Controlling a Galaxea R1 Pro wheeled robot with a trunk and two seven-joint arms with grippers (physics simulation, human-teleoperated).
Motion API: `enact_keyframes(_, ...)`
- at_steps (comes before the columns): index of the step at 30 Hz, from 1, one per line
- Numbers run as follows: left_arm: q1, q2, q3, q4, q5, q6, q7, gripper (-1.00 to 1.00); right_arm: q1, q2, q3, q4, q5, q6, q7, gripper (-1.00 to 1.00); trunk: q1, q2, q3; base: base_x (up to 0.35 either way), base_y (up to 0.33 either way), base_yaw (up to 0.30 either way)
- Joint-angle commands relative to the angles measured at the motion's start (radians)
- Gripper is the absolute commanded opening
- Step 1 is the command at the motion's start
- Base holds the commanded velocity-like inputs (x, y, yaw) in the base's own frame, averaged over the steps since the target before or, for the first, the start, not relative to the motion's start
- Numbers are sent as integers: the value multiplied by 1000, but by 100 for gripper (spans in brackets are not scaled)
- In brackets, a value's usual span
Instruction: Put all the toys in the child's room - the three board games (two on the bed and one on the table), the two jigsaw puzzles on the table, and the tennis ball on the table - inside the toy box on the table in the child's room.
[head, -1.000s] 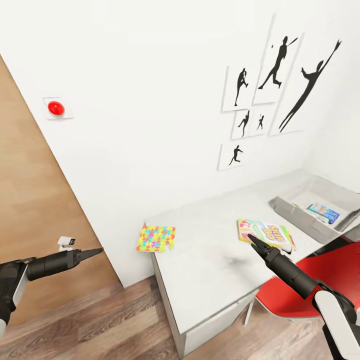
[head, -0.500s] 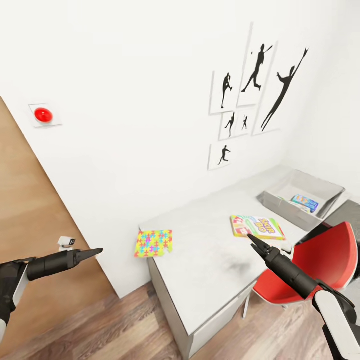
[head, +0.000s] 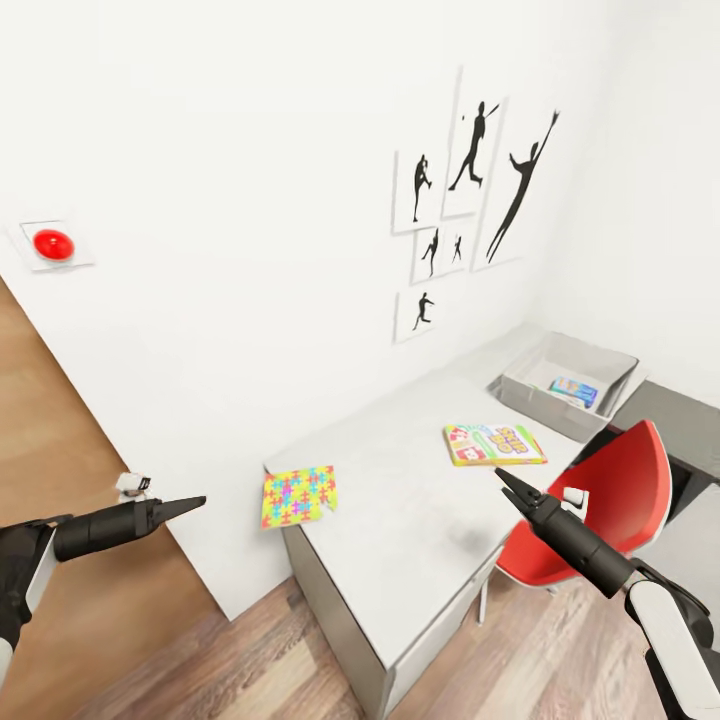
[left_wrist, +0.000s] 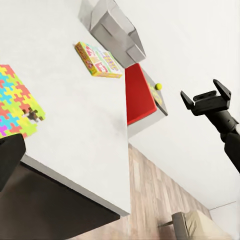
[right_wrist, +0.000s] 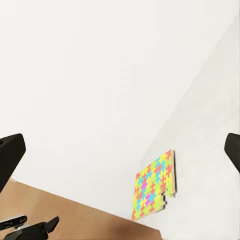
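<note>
Lying flat at the counter (head: 420, 520) corner nearest the left hand (head: 190, 503), jigsaw puzzle (head: 298, 495) overhanging the edge; right hand (head: 508, 485), seemingly open and empty like the left, nearer the Skip-Bo game (head: 493, 444).

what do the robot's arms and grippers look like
Both arms have white upper shells that give way to matte black cylindrical forearms. Each tapers into a slim black pointed left gripper and right gripper. A small white block with a dark part sits atop the left forearm, and another on the right. No loose cables visible.
</note>
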Motion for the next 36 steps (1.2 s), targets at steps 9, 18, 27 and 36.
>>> enact_keyframes(9,-1,0,0,0,0,11,-4,100,-1,0,-1,1,-5,7,0,100,1,-2,8,0,9,-244)
enact_keyframes(18,0,0,0,0,0,11,-4,100,-1,-1,-1,2,-5,7,0,100,1,-2,17,0,0,-239)
enact_keyframes(27,-1,0,0,0,-1,11,-4,100,-1,-1,-1,2,-5,7,0,100,1,-2,25,11,91,-202)
enact_keyframes(36,0,0,0,0,0,11,-4,100,-1,-1,-1,2,-5,7,-1,100,1,-2,26,22,72,-28)
